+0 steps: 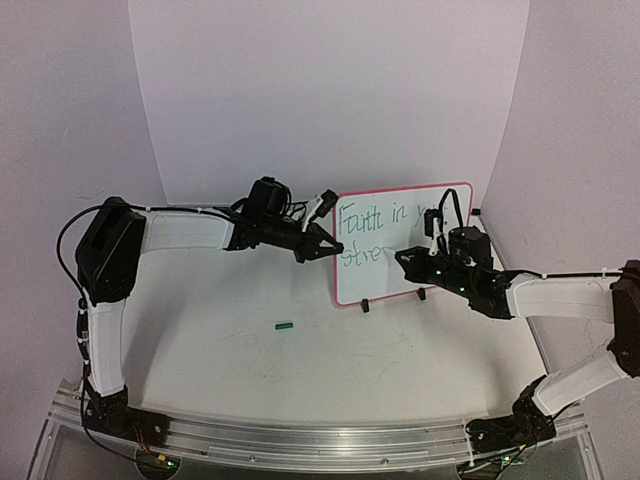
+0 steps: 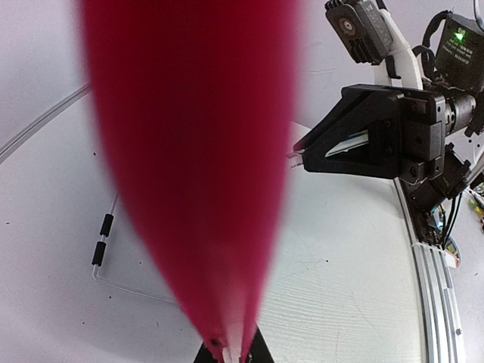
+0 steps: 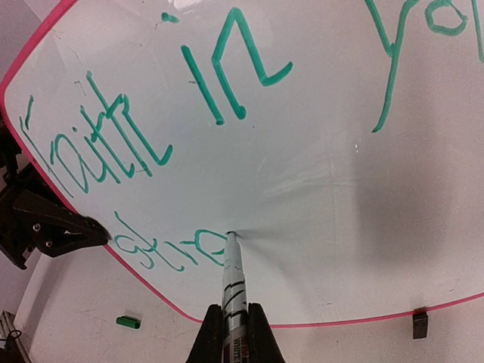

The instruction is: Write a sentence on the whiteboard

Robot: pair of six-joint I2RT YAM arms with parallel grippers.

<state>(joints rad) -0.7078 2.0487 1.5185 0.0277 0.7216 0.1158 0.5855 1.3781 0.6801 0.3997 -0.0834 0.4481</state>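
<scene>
Centrally, one whiteboard (image 1: 405, 275) stands upright on the desk (image 1: 250, 370), right of the middle and near the back wall, resting on two small black feet (image 1: 367, 306). One red-pink rim (image 3: 23, 57) with rounded corners frames it.

The sentence (image 3: 128, 144) runs in thin green lettering over two lines. The upper line holds three words, "Faith in your"; the top view shows the third word partly hidden behind the right arm, and the right wrist view cuts it off at the frame edge. The lower line reads "stre", four letters.

One marker (image 3: 233, 280) meets the board with its tip just past the last of those letters. The right fingers (image 3: 212, 340) are clamped on the marker's barrel, one on each side. In the top view the right fingers (image 1: 412, 260) reach in from the right, in front of the board.

The left fingers (image 1: 322, 243) are closed on the board's left edge at about mid-height. The left wrist view shows that rim as one broad red blur running between them, and the right wrist view shows them (image 3: 53, 227) gripping the rim beside the start of "stre".

One small green cap (image 1: 285, 325) lies on the desk, in front of the board and to its left, apart from both arms.
</scene>
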